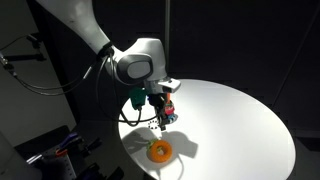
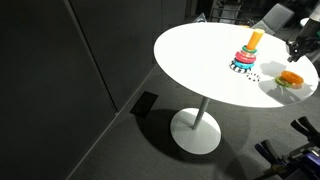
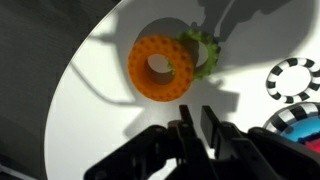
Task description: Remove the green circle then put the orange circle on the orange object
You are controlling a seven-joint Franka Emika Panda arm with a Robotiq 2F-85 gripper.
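The orange circle [image 3: 160,67] leans on the green circle on the white table [image 1: 240,110], also seen in both exterior views [image 1: 160,150] [image 2: 291,77]. The green circle [image 3: 204,52] lies partly under it, its near side hidden by the orange ring. The stacking tower [image 2: 245,58] stands upright a little way off, with the orange object [image 2: 253,42] at its top. My gripper [image 3: 196,110] hovers over bare table beside the orange circle, between it and the tower. Its jaws stand a narrow gap apart with nothing between them.
A black-and-white striped ring [image 3: 293,80] lies on the table near the tower's base [image 3: 298,122]. The round table's edge runs close to the two rings. Dark floor and the table's pedestal [image 2: 197,128] lie below.
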